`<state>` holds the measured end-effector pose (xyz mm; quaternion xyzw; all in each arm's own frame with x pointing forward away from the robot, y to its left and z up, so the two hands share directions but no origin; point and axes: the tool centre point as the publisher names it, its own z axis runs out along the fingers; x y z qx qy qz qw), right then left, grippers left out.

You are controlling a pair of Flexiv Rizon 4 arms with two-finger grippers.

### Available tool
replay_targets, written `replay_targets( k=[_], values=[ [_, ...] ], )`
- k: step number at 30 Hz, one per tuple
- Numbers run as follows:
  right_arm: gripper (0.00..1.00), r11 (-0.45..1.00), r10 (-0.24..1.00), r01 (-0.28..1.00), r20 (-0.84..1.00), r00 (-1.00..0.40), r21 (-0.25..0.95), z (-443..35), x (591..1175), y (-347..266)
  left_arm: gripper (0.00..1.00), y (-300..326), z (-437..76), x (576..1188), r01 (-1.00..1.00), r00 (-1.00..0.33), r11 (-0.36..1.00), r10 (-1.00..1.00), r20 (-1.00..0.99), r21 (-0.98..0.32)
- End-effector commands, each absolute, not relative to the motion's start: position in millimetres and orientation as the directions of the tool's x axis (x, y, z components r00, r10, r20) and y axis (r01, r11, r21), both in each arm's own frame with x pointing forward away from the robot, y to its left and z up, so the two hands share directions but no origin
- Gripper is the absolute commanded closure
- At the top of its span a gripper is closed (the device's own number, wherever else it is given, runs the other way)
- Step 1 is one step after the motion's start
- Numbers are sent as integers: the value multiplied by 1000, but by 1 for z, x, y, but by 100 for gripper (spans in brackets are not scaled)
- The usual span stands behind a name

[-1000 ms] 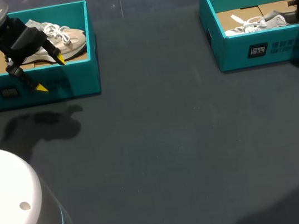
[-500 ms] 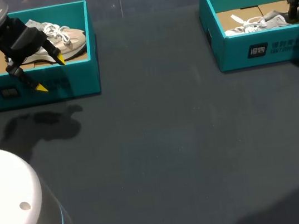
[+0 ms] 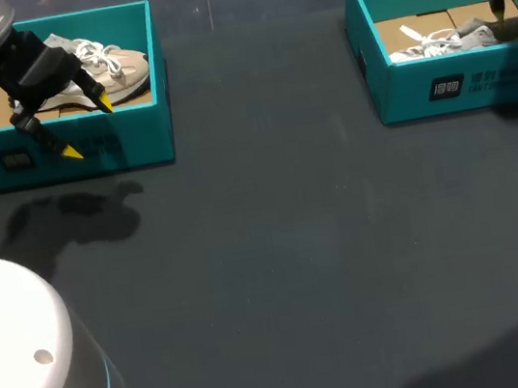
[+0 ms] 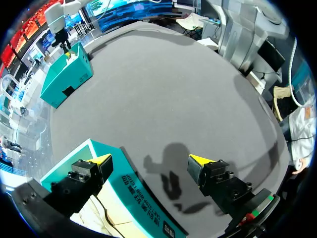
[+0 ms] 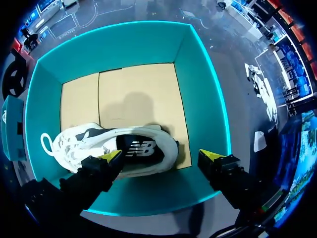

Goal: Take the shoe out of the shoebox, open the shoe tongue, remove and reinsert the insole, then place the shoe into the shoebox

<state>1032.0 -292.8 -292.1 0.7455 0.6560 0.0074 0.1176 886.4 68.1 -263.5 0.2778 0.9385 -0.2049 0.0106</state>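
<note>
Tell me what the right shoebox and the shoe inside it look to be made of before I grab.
Right shoebox: likely cardboard, with smooth teal-coated walls and a bare tan floor showing a seam between flaps. Shoe: seems a matte white textile or synthetic upper with fabric laces and a dark lining; the exact fabric can't be told.

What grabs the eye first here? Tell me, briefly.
Two teal boxes at the far corners: the left box holds the left shoe, the right box the right shoe. The left gripper hangs open over its box's front wall; the right gripper is open above the right shoe.
</note>
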Motion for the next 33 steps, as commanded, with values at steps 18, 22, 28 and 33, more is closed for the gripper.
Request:
replay_targets(
  k=[18,22,28,33],
  values=[
    [0,-125,989,979,-61,136,158,-205,955,-255,0,68,-263,886,526,-845,762,518,-133,-377],
    [0,-119,990,982,-55,128,150,-196,945,-245,0,68,-263,886,526,-845,762,518,-133,-377],
    [0,-128,990,981,-37,135,143,-192,939,-240,0,68,-263,886,526,-845,762,518,-133,-377],
    [0,-128,990,981,-37,135,143,-192,939,-240,0,68,-263,886,526,-845,762,518,-133,-377]
  ],
)
